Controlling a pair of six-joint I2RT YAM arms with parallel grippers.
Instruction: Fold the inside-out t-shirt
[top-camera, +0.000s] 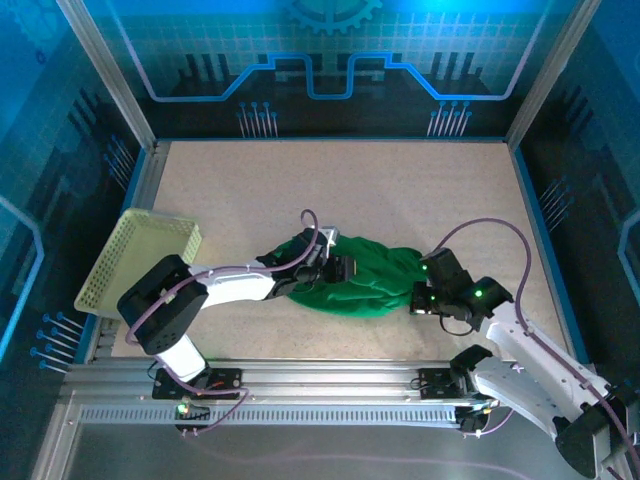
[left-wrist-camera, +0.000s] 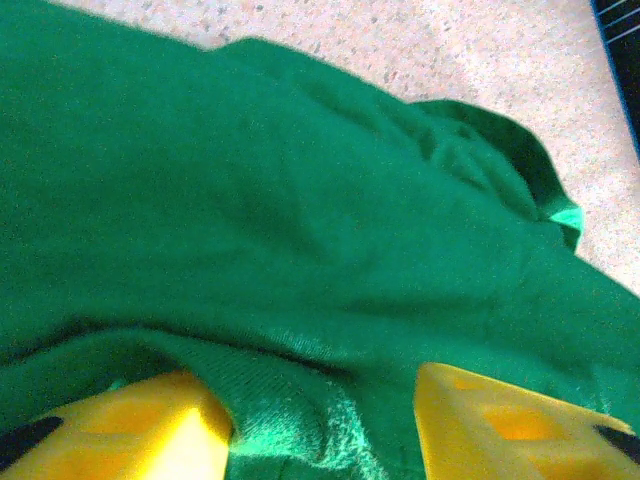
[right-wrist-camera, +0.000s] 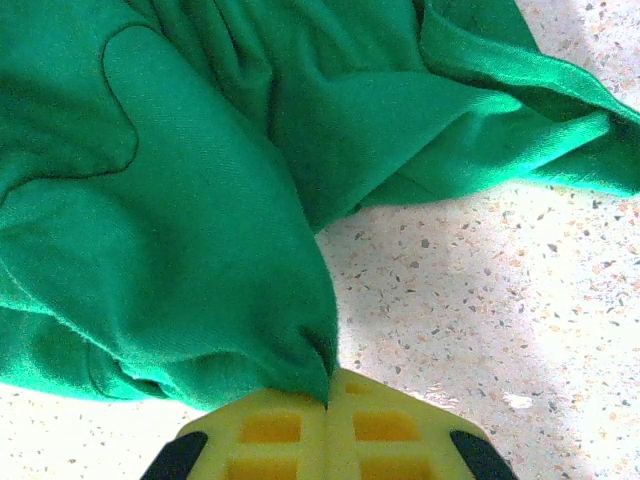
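**Green t-shirt bunched mid-table, right fingers pinched on its edge**

Your t-shirt (top-camera: 370, 278) lies in a crumpled oblong heap near the middle of the table (top-camera: 350, 190), a little toward the near edge, between the two arms. The cloth is plain bright green, soft, matte and creased into rounded folds.

From the left wrist, the t-shirt (left-wrist-camera: 300, 200) shows a fine, slightly fuzzy weave and a curled lip of fabric at upper right. From the right wrist, the t-shirt (right-wrist-camera: 200, 200) shows a curved stitched line at upper left and a flat folded flap running off to the right.

Your left gripper (top-camera: 343, 268) reaches over the heap's left end to its middle. Close up, the left gripper (left-wrist-camera: 320, 430) has its blocky yellow fingers (left-wrist-camera: 130, 425) standing well apart. They are moulded plastic with recessed pockets, and a raised ridge of fabric lies between them, unclamped.

Your right gripper (top-camera: 420, 298) sits at the heap's right end. Close up, the right gripper (right-wrist-camera: 330, 390) has both yellow fingers pressed together on a gathered point of cloth, which draws the fabric into a cone.

The table is hard, pale and speckled like terrazzo. A basket (top-camera: 140, 258) of pale yellow-green perforated plastic, rectangular, tilts over the left edge, well apart from the shirt. The back wall (top-camera: 330, 60) carries blue circuit lines and a gear outline.
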